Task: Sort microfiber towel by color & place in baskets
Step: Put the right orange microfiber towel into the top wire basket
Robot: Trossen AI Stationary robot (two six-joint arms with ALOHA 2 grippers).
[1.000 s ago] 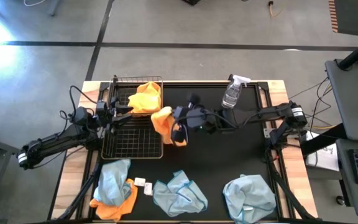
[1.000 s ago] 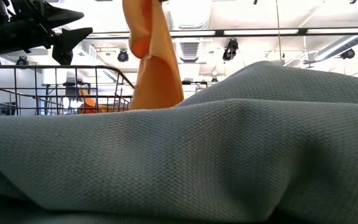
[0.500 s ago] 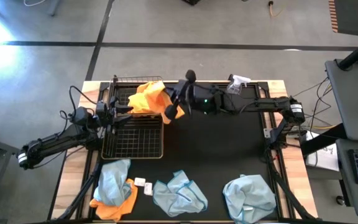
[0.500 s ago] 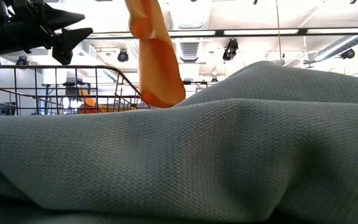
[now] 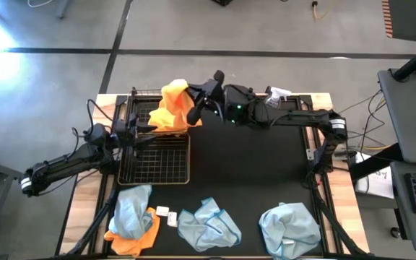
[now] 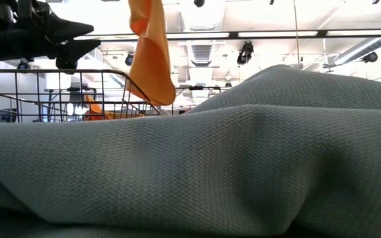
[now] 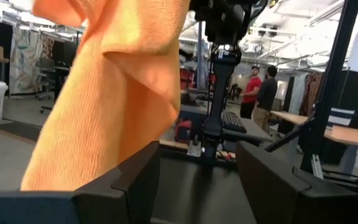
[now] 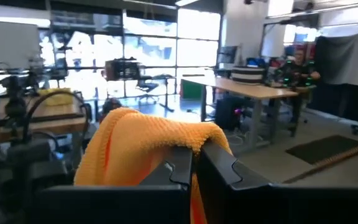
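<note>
My right gripper [image 5: 193, 110] is shut on an orange-yellow towel [image 5: 181, 108] above the far right corner of the far black wire basket [image 5: 154, 155]. In the low view this towel [image 6: 149, 56] hangs above a basket's rim [image 6: 58, 71]. A second orange-yellow towel [image 5: 163, 115] lies in the far basket. My left gripper [image 5: 137, 130] hovers open over the baskets; in its wrist view the hanging towel [image 7: 117, 93] is just ahead of the left gripper [image 7: 197, 180]. Two baskets are in view. My right gripper [image 8: 194, 165] pinches a fold of the orange-yellow towel [image 8: 194, 140] between its two fingers, which come roughly level from the table's right side. The cloth bunches over the fingertips and hangs slack below them, lifted clear of the table.
Along the near edge lie a pale blue-grey towel [image 5: 132, 206] on top of an orange one [image 5: 132, 240], and two more blue-grey towels [image 5: 208, 224] [image 5: 289, 227]. One blue-grey towel [image 6: 243, 165] fills the low view. A spray bottle [image 5: 274, 94] stands by the far edge, behind the right arm.
My right gripper has carried the orange-yellow towel from beside the baskets' right side toward the far edge and left, to above the far basket's far right corner. The towel has stayed hanging from the shut fingers, and its lower end has risen above the basket's rim.
</note>
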